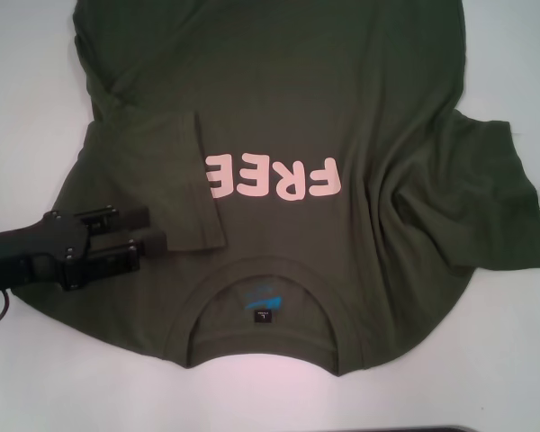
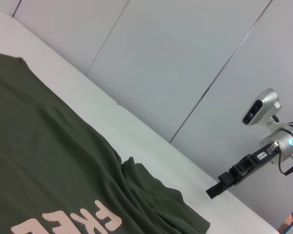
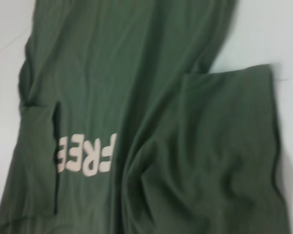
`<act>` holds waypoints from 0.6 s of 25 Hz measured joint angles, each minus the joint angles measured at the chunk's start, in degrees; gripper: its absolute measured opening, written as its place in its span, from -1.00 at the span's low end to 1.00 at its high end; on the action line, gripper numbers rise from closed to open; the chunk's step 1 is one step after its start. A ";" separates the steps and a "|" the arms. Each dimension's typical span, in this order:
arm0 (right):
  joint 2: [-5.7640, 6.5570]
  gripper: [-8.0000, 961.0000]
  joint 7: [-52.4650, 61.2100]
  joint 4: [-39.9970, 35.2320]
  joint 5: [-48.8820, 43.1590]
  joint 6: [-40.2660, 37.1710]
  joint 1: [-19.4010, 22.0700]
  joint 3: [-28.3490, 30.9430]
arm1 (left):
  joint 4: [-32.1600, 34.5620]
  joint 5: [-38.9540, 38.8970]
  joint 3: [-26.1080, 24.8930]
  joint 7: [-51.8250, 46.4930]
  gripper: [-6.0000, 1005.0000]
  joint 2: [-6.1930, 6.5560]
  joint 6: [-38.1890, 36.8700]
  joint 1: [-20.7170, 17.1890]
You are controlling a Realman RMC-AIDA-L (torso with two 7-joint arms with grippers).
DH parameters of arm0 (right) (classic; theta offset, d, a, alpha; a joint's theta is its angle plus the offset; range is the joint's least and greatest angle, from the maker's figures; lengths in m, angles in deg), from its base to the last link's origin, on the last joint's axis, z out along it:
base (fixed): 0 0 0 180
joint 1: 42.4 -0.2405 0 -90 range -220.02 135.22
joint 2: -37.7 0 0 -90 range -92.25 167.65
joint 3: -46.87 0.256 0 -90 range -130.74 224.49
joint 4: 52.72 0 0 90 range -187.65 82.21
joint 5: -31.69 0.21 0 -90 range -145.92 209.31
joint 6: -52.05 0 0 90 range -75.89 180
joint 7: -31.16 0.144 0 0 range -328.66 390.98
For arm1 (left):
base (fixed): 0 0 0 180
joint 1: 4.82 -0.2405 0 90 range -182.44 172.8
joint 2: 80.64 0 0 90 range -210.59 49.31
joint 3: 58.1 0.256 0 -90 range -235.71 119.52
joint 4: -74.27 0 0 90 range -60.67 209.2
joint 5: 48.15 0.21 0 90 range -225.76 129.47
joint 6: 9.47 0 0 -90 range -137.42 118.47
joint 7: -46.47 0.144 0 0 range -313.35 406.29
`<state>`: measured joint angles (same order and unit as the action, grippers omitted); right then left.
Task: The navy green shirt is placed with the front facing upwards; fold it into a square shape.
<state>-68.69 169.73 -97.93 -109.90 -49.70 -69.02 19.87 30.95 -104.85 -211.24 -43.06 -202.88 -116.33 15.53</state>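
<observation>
On the desk: the navy green shirt is spread front up over the white desk, collar toward the robot and hem running out of the head view at the far edge.
Lettering: the pale pink "FREE" print is seen upside down in the head view, on the chest just beyond the collar.
Neck label: a blue label is seen inside the collar opening, with a small dark tag below it.
Left sleeve: the sleeve on the robot's left is folded inward over the chest, its hem edge lying just beside the last letter of the print.
Right sleeve: the other sleeve is laid flat outward on the desk, with wrinkles where it meets the body.
Left tool: the left tool is reached in low from the left edge, its two black fingers set fairly wide apart over the shirt's shoulder beside the folded sleeve; nothing is seen held between them.
Right tool: the right tool is seen only far off in the left wrist view, raised above the desk edge beyond the shirt; whether it is wide or narrow cannot be told.
</observation>
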 joint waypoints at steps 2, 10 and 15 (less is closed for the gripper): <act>0.01 0.89 0.83 -0.07 -0.80 0.56 -0.04 0.71 | 0.00 -0.05 -0.03 0.09 0.27 -0.12 0.17 -0.05; -0.16 0.89 1.49 0.22 -1.16 4.94 -0.39 0.98 | 0.53 -0.08 -0.06 0.32 0.27 -0.45 0.66 -0.02; -0.56 0.89 1.91 0.68 -1.19 7.16 -0.76 0.91 | 0.57 -0.08 -0.14 0.31 0.27 -0.56 0.69 -0.03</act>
<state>-69.25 171.65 -97.26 -111.09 -42.54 -69.78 20.78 31.52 -104.93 -211.38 -42.74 -203.44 -115.64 15.50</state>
